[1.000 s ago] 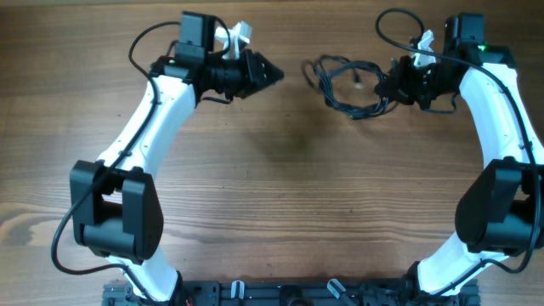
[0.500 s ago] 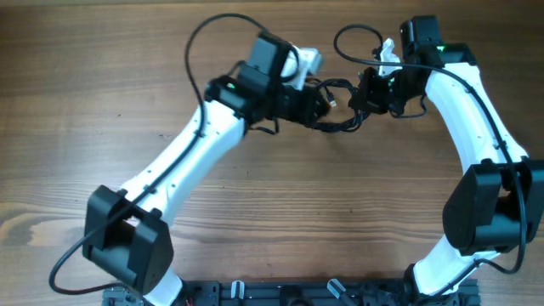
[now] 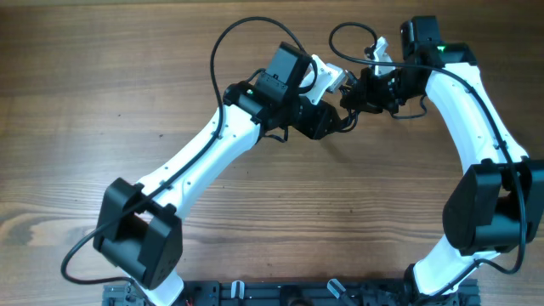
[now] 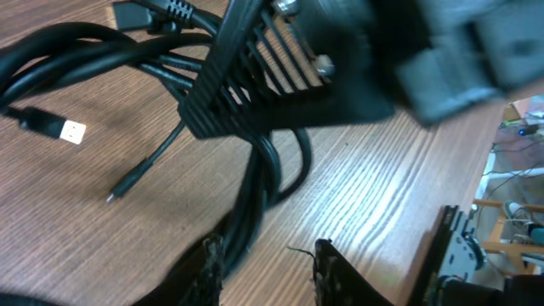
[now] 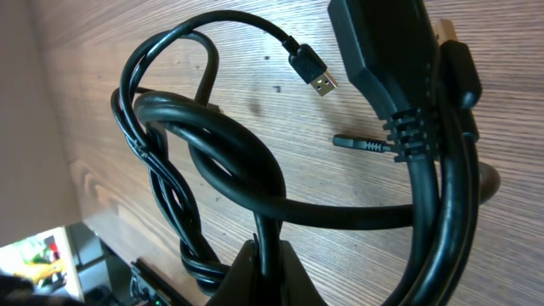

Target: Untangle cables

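Observation:
The cables (image 5: 223, 161) are thin black cords knotted into a loose coil held up above the wooden table (image 3: 255, 212). A USB plug (image 5: 316, 78) and a small jack plug (image 5: 357, 143) stick out free. My right gripper (image 5: 268, 265) is shut on one strand of the coil. In the left wrist view the bundle (image 4: 255, 195) runs down beside my left finger (image 4: 211, 274), and my left gripper (image 4: 268, 276) stands open over bare wood, right under the right gripper's black body (image 4: 289, 68). From overhead both grippers meet at the top middle, left (image 3: 331, 119) and right (image 3: 351, 100), hiding most of the cords.
Thick black arm wires loop above each wrist, one (image 3: 246, 30) on the left arm and one (image 3: 344, 32) on the right. A black rail (image 3: 255, 293) runs along the table's front edge between the two arm bases.
My left arm has swung from the upper left across to the cable bundle. The right gripper has carried the bundle a little leftward and stayed shut on it.

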Tool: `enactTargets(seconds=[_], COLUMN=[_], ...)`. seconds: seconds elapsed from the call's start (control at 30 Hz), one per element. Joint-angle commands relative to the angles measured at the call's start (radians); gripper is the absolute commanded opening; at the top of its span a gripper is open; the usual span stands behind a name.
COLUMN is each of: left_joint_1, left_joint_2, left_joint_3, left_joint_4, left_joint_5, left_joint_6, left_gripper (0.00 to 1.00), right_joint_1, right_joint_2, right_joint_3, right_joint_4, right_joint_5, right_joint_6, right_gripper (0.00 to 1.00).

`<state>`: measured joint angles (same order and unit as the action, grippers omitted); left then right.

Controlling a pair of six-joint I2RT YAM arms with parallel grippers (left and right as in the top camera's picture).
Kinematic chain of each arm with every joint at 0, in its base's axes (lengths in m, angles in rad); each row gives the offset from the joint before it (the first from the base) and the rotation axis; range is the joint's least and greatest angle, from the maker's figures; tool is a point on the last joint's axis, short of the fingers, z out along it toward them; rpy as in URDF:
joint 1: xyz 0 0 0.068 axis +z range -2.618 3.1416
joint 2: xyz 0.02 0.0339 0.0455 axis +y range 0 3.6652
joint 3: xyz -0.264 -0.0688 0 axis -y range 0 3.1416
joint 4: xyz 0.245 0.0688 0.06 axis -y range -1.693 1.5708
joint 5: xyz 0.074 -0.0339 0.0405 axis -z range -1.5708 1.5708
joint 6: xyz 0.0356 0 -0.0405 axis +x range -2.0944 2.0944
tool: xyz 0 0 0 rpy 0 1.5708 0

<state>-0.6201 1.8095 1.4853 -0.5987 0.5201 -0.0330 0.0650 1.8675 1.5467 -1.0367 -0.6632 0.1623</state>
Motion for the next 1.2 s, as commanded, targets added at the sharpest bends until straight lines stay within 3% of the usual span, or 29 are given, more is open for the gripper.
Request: enactTargets(seconds=[0.0,0.73,0.9,1.03,1.17], left_joint_1=[0.000,-0.019,-0.023,-0.024,-0.018], left_joint_2=[0.023,0.084,0.086,0.086,0.086], left_joint_3=[0.011,0.011,0.011,0.011,0.011], left_joint_4=[0.015,0.019,0.028,0.028,0.032], left_joint_5=[0.000,0.032,0.032,0.032,0.032], left_joint_6=[0.029,0.026,0.026,0.025,0.025], left_gripper=[0.34,0.33,0.22,0.04,0.04], right_joint_1=[0.004,0.004,0.004,0.004,0.003], right_joint_2=[0.007,0.007,0.007,0.007,0.007], right_joint_3=[-0.002,-0.002,-0.002,-0.002,-0.002], right_joint_4=[-0.001,0.004,0.004,0.004,0.004], right_joint_5=[-0.073,-0.125,-0.125,-0.125,-0.124], right_joint_6=[-0.032,-0.032,-0.033,-0.033,-0.032], right_gripper=[0.04,0.04,0.04,0.04,0.04])
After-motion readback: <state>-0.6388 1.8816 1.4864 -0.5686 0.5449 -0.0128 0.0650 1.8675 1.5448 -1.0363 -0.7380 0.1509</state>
